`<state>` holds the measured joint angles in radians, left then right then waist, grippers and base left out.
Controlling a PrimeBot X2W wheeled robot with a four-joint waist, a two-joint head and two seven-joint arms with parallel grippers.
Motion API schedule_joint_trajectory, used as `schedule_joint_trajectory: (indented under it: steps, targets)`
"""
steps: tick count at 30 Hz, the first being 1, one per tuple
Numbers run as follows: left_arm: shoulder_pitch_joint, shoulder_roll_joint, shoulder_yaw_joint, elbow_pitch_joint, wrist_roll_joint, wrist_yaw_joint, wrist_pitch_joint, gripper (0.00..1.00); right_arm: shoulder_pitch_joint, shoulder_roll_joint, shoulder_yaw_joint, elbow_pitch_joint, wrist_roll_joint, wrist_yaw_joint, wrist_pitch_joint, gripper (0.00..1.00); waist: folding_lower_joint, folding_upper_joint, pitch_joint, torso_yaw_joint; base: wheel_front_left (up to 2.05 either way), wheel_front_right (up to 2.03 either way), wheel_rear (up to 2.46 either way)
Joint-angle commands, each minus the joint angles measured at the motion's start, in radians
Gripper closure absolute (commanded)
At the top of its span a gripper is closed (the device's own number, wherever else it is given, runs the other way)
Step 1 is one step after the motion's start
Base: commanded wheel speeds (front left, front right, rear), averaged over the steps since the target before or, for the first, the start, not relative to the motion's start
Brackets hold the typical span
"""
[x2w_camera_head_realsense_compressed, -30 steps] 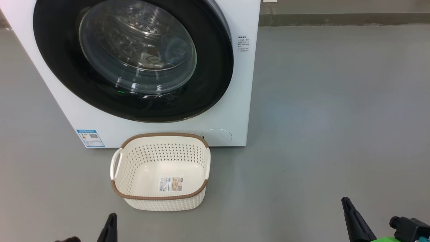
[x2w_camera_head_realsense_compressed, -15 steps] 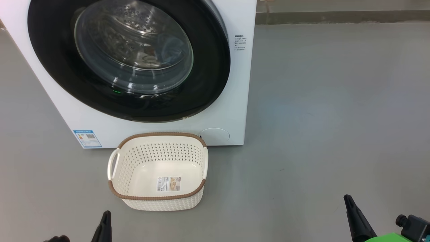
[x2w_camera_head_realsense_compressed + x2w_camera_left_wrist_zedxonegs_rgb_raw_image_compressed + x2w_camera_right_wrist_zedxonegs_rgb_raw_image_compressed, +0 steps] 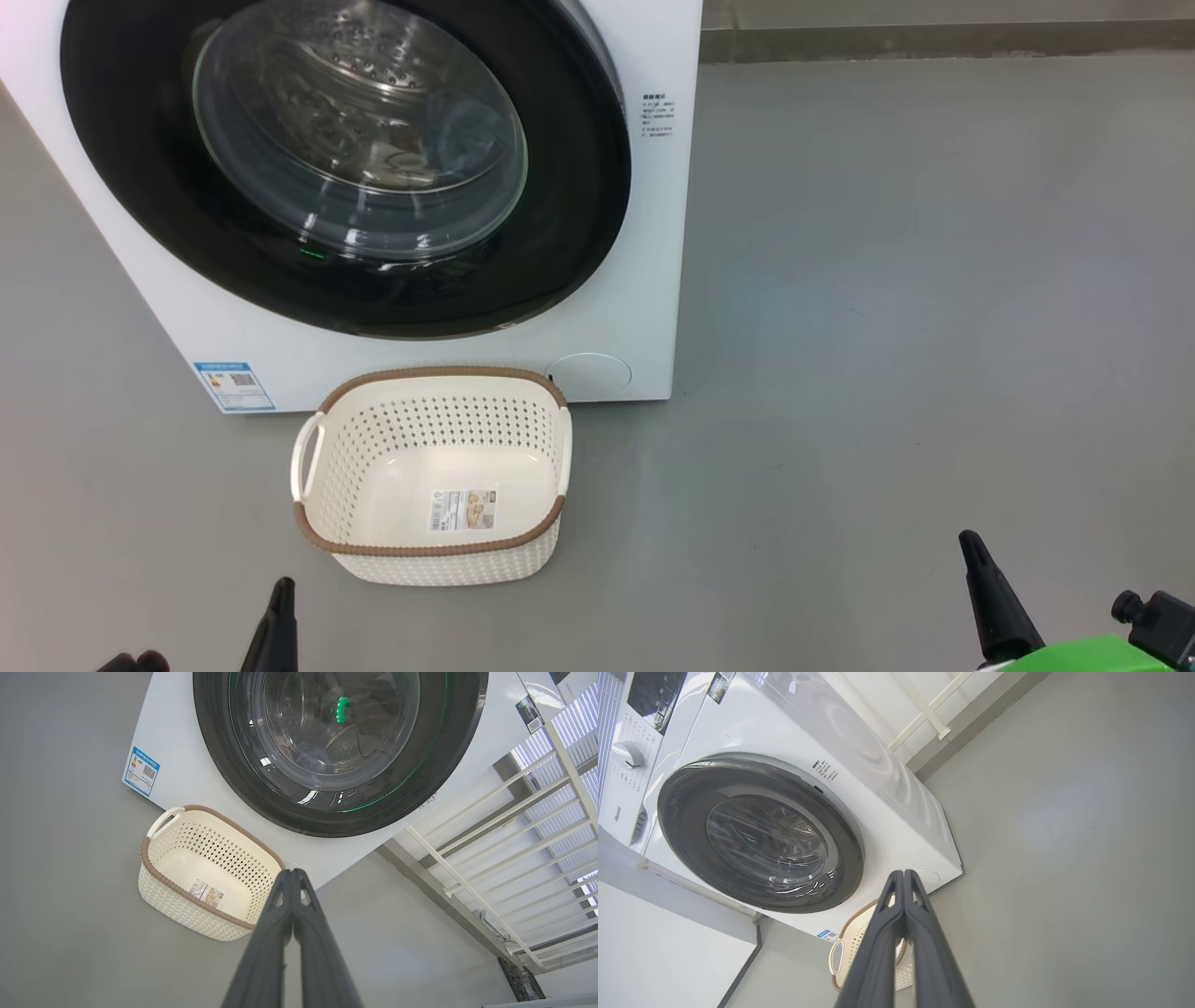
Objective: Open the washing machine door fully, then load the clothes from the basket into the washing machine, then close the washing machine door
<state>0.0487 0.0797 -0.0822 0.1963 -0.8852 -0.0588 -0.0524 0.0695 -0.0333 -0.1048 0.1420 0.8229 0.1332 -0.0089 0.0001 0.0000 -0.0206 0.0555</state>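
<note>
Jaws of the left gripper (image 3: 293, 875) are pressed flat together with nothing between them, and the right gripper (image 3: 903, 873) is pinched to the same empty point. Both hang low over the grey floor (image 3: 887, 327), well apart from the front of the washing machine (image 3: 644, 280).

Nearer the machine, the basket (image 3: 429, 550) stands upright just before the base of its front panel; whether the two touch cannot be told. It holds nothing but its label sticker (image 3: 462, 510). It looks like a light, stiff plastic shell, and the loop handle at its side would be the sure hold.

Above the basket, the washing machine door (image 3: 359, 131) sits flush in the machine's front, seemingly latched. It is rigid and hinged, so it should swing and not bend. The glossy black ring looks slippery, though, and the bulging glass gives no purchase. A thin finger would best hook behind the ring's edge on the side toward the printed notice (image 3: 658, 117), where the right wrist view shows a small notch.

Behind the glass, inside the drum, a pale blue patch is probably the clothes (image 3: 471, 135): soft, limp and light, best pinched at a fold.
</note>
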Motion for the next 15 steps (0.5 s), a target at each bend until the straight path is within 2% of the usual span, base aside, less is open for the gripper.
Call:
schedule_joint_trajectory:
  steps: [1, 15]
  targets:
    - [-0.05, 0.008, 0.028, -0.017, -0.032, -0.013, 0.008, 1.0, -0.051, -0.009, 0.008, -0.02, 0.034, -0.001, 0.006, 1.0, -0.0001, 0.0, 0.001, -0.001, 0.0, 0.0, 0.0]
    - [-0.072, 0.001, 0.062, -0.003, -0.178, -0.026, 0.04, 1.0, -0.078, -0.011, 0.004, 0.006, 0.192, -0.001, 0.03, 1.0, -0.0001, 0.0, 0.005, -0.013, 0.0, 0.0, 0.0]
